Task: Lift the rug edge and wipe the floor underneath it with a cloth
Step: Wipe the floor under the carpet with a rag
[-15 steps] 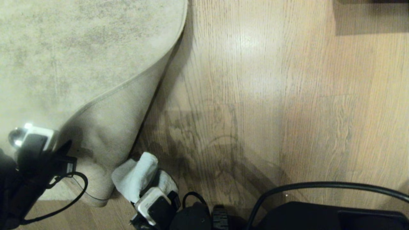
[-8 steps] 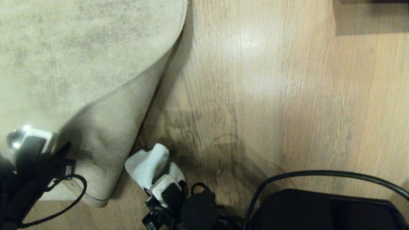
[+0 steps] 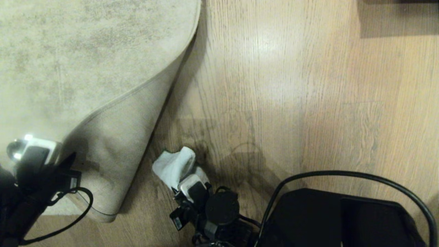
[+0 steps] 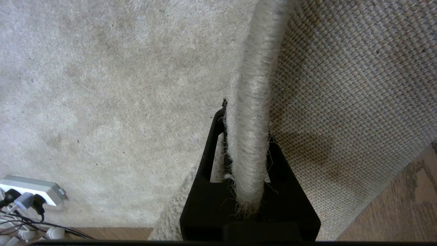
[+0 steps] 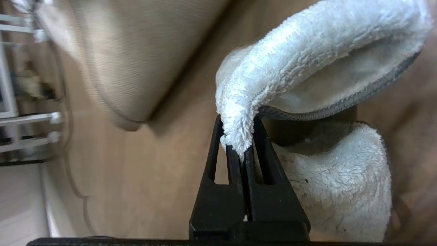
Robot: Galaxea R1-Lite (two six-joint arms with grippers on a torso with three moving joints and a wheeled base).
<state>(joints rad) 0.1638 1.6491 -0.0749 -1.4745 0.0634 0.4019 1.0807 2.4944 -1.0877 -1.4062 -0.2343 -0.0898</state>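
- Slippage at the left gripper [image 4: 247, 191] is your main worry: its jaws are clamped on the rug edge [image 4: 252, 102], holding only the thin bound border, and the folded-back corner hangs from that one pinch. If the border slides out, the corner probably drops back onto the floor [image 3: 291, 103] and covers the patch you mean to wipe.
- Cloth loss is the second risk: the right gripper [image 5: 240, 150] is closed on a fold of the pale blue-green microfibre cloth [image 5: 307, 61], near one end. The rest bunches loosely ahead of the fingers, so dragging it hard across the planks could tug it free.
- Watch the spacing, too: seen from the head camera, the cloth [image 3: 175, 164] sits on the bare planks just beside the turned-up beige underside, not beneath it. Sweeping toward the rug may snag the hanging fold and pull against the left grip.
- Count: one rug, with one corner lifted; one cloth; two grippers, both gripping.
- On the rug by its near border, one white power strip [image 4: 30, 189] lies with several plugs and cables in it; keep the arms clear.
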